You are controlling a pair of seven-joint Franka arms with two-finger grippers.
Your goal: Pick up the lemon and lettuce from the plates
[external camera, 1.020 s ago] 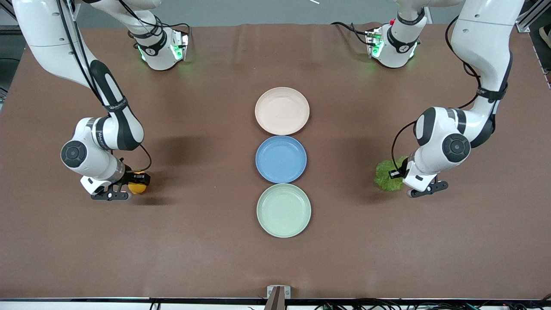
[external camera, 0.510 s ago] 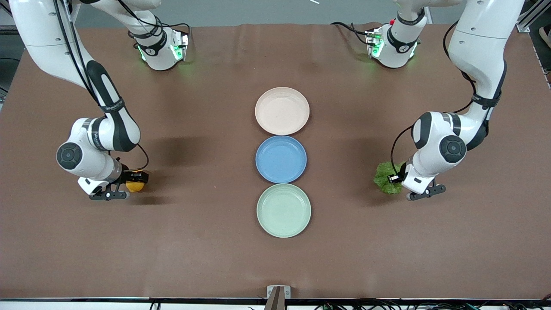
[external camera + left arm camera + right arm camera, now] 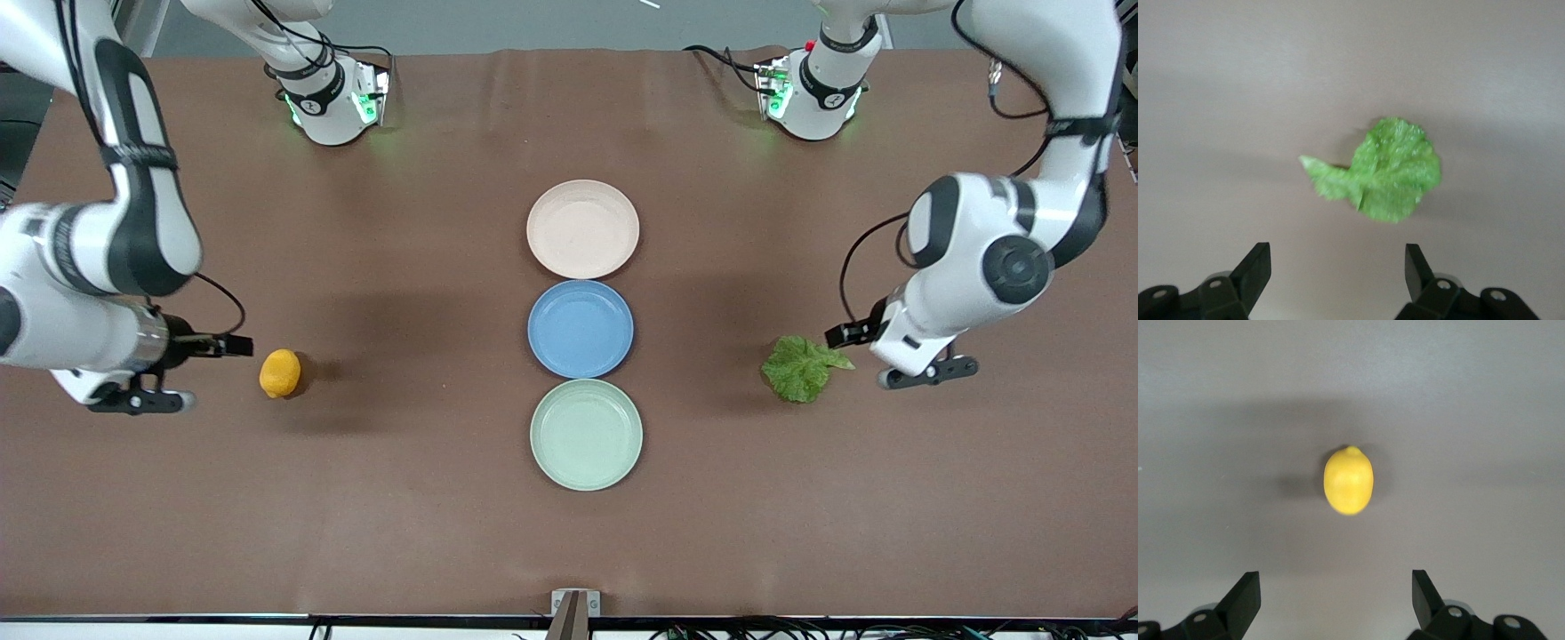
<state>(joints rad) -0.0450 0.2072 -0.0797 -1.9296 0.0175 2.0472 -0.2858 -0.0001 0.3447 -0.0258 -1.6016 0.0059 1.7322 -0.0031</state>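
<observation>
- Both items lie on the bare table (image 3: pixel 373 533) and all 3 plates look empty, so the picking off seems done; the step in hand is, I judge, getting both arms clear
- To do that well, each arm should lift straight away without brushing its item, so neither rolls nor slides
- The lemon (image 3: pixel 280 372) sits toward the right arm's end of the table, well apart from the beige plate (image 3: pixel 582 228), the blue plate (image 3: pixel 580 329) and the green plate (image 3: pixel 586 434)
- The right gripper (image 3: pixel 1331 600) hangs above the table just beside the lemon, fingers apart and empty
- The lettuce (image 3: pixel 800 366) lies flat toward the left arm's end
- The left gripper (image 3: pixel 1337 270) is over the table beside the leaf, fingers spread, holding nothing
</observation>
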